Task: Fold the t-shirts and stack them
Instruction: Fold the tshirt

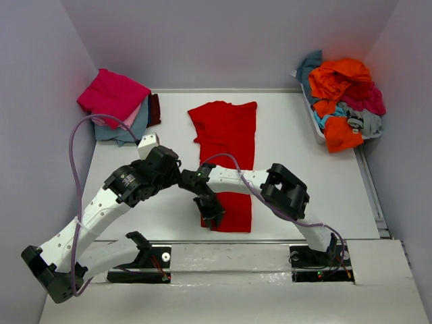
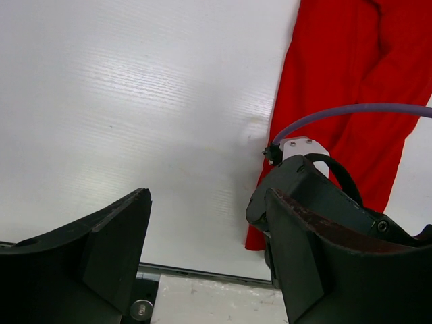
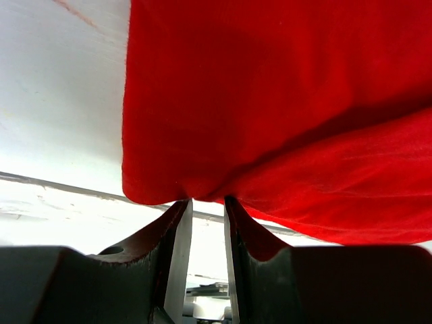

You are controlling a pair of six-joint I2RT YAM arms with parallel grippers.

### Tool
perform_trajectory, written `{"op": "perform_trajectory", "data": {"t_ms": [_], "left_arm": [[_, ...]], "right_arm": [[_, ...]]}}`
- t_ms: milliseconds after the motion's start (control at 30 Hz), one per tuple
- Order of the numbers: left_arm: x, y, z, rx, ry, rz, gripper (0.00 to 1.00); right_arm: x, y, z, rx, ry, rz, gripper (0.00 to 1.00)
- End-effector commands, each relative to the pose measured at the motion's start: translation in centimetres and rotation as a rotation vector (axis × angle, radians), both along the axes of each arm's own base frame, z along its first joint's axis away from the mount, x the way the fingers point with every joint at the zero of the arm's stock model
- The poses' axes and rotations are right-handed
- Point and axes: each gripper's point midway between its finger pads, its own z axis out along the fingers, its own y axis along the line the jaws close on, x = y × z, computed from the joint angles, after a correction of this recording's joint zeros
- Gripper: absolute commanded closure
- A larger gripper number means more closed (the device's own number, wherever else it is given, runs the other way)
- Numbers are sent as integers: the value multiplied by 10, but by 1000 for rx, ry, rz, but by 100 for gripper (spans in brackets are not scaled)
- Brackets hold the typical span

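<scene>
A bright red t-shirt (image 1: 226,142) lies flat and folded into a long strip down the middle of the table, collar end far and hem near. My right gripper (image 1: 211,210) is at its near left corner. In the right wrist view its jaws (image 3: 208,200) stand a narrow gap apart, tips against the hem (image 3: 270,135), and no cloth shows down in the gap. My left gripper (image 1: 181,177) hovers over bare table just left of the shirt (image 2: 337,88), open and empty (image 2: 208,196). A stack of folded t-shirts (image 1: 115,101), magenta on top, sits at the back left.
A white bin (image 1: 312,121) at the back right holds a heap of unfolded shirts (image 1: 344,88), orange, teal, magenta and grey. The right arm's purple cable (image 2: 351,111) runs across the red shirt. The table's near edge rail (image 1: 243,239) lies just below the hem.
</scene>
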Motion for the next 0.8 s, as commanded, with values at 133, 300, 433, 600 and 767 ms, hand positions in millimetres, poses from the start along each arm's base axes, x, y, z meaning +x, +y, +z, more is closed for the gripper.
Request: {"op": "perform_trajectory", "data": {"t_ms": [133, 300, 433, 600, 767], "left_arm": [[0, -9, -3, -40, -1, -18, 20], [-1, -9, -4, -44, -1, -20, 20], [-1, -9, -5, -46, -2, -21, 20], [-3, -8, -2, -50, -5, -20, 20], [-6, -5, -7, -44, 0, -16, 20]], "right_arm": [[4, 13, -6, 17, -31, 16, 70], [3, 11, -9, 6, -29, 10, 74], [2, 10, -10, 10, -29, 4, 82], [4, 9, -7, 11, -44, 2, 86], [5, 8, -2, 22, -60, -3, 93]]}}
